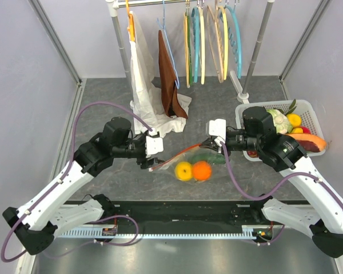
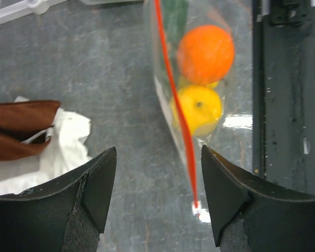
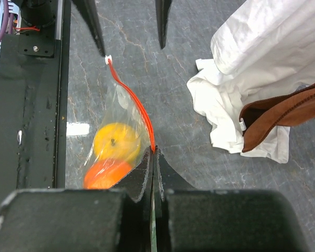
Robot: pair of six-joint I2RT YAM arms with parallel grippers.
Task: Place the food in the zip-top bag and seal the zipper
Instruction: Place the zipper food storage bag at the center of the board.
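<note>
A black rail (image 1: 183,212) runs along the near edge of the grey, marbled bench (image 1: 103,182), and two white arms reach forward and inward from it, elbows bent outward, wrists pointing at each other. Between them hangs the one zip-top bag (image 1: 190,161), held up by the right gripper, holding three pieces of food: one orange (image 1: 202,170), one yellow fruit (image 1: 184,170) and one dark green cucumber (image 1: 210,156). The left gripper (image 2: 158,157) stands with its jaws wide apart, the white-tipped end of the zipper (image 2: 176,105) lying between them, close to one finger. The right gripper (image 3: 153,157) is pinched closed on the other end of the zipper. Beyond the bag hang two cloths, one white (image 1: 144,85) and one brown (image 1: 168,74), their hems pooling on the bench. To the right sits a white slatted basket (image 1: 311,108) of toy food. At the back, a rail carries coloured hangers (image 1: 211,45), and pale walls enclose the space.
</note>
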